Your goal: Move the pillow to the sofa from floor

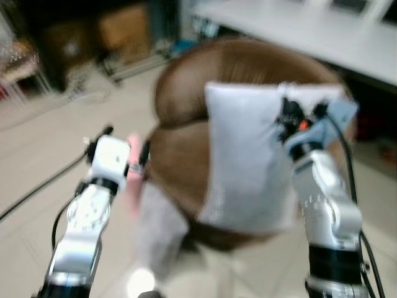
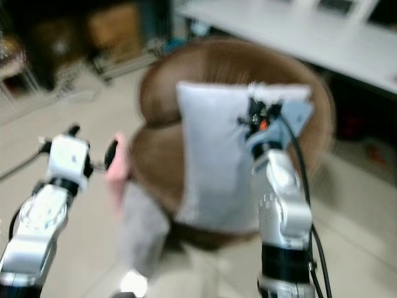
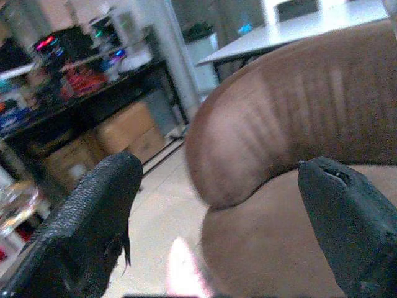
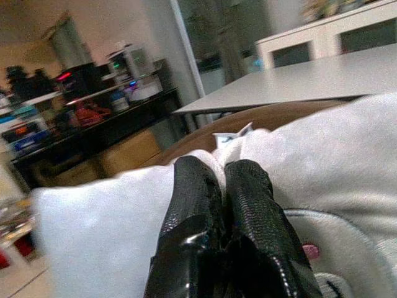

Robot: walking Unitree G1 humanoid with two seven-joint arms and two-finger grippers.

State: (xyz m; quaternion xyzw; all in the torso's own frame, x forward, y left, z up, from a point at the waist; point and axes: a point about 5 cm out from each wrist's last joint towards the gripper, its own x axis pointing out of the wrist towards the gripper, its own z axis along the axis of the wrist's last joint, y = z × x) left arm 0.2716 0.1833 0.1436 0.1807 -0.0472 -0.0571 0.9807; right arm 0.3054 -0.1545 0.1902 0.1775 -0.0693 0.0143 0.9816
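- Black-fingered left gripper (image 3: 217, 217), spread wide apart, raised beside the round brown fabric sofa (image 1: 186, 155).
- White rectangular fabric pillow (image 1: 248, 161), hanging upright before the sofa's seat, off the floor.
- Right gripper (image 4: 220, 205), pinched tight on the pillow's top edge.

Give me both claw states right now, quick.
Left claw: open, empty, facing the rounded brown sofa.
Right claw: shut on the white rectangular fabric pillow, held up in front of the sofa.

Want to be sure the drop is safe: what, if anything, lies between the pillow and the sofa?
Nothing visible. The right tool holds the pillow by its top edge, hanging right in front of the sofa.
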